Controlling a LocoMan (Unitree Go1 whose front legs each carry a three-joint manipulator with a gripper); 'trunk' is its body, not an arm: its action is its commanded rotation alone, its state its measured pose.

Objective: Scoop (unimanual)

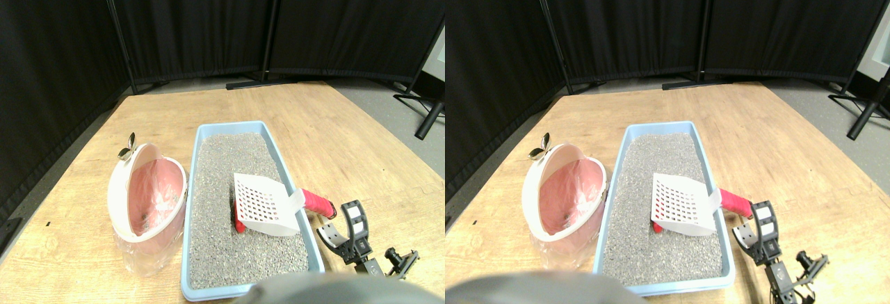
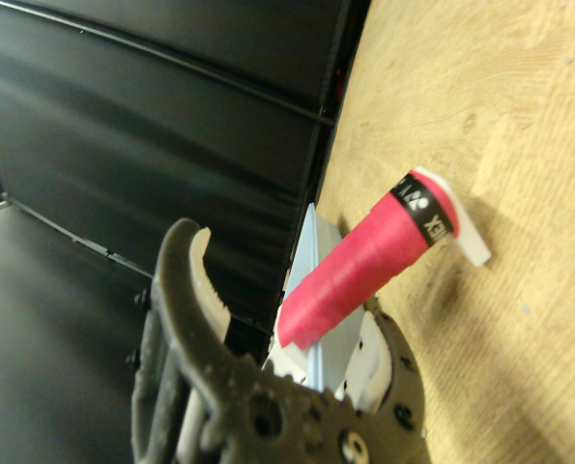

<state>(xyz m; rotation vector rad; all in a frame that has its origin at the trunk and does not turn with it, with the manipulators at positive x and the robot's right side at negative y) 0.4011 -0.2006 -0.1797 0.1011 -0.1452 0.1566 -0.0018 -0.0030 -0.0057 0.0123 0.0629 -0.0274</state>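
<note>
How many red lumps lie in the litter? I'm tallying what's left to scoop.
1: a red lump lies on the litter in the blue tray, partly under the white scoop. Others may be hidden under it.

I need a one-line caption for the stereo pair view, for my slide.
White slotted scoop with red-wrapped handle resting in blue litter tray; right gripper open near the handle, pink bin alongside.

The stereo pair looks forward and down from the robot over the wooden table point(image 1: 334, 130), litter tray point(image 1: 295, 179) at frame centre. The wrist camera sits close behind the gripper, turned sideways, sharing the scoop's red handle point(image 1: 318, 202) point(image 2: 364, 271) and tray edge.
</note>
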